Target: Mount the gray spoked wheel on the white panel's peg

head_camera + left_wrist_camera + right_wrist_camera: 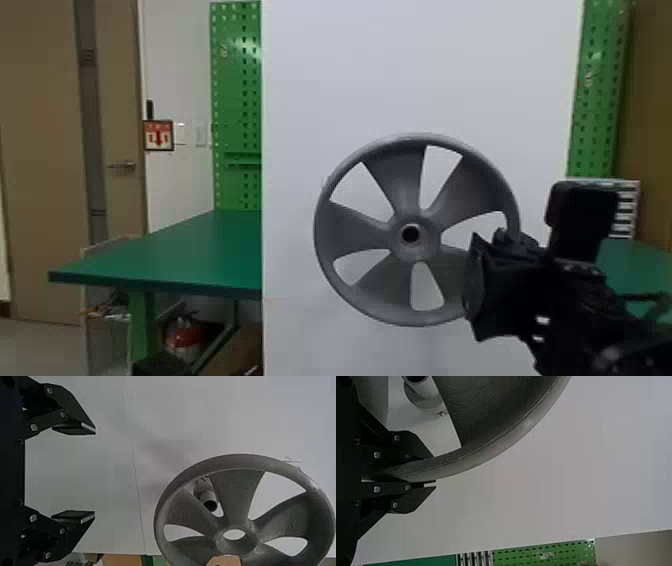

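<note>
Lining-up step, likely. Right claw (434, 471) grips wheel (352, 231); left claw (95, 472) open. Peg (205, 494) seen through spoke gap; next: centre hub (426, 246), then push on.

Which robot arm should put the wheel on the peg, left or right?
Right, I think. The right gripper holds the wheel by its rim, while the left gripper is open and empty. The peg shows behind the wheel.
</note>
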